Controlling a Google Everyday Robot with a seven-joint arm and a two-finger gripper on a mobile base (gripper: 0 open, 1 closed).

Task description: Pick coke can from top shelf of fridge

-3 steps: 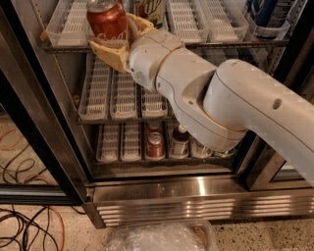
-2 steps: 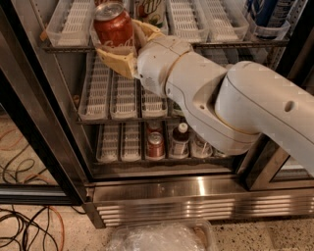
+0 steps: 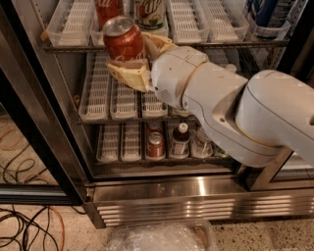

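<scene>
My gripper is shut on the coke can, a red can with a silver lid, tilted slightly. It holds the can just in front of and a little below the top shelf of the fridge. One tan finger runs under the can and the other sits to its right. A second red can and a white-and-green can stand on the top shelf behind. My white arm fills the right of the view.
A red can, a brown bottle and more drinks stand on the lower rack. A blue can sits top right. The black door frame runs down the left. Cables and a plastic bag lie on the floor.
The gripper has drawn the coke can down and to the right, out from the top shelf's lane toward the camera. The second red can behind it now shows.
</scene>
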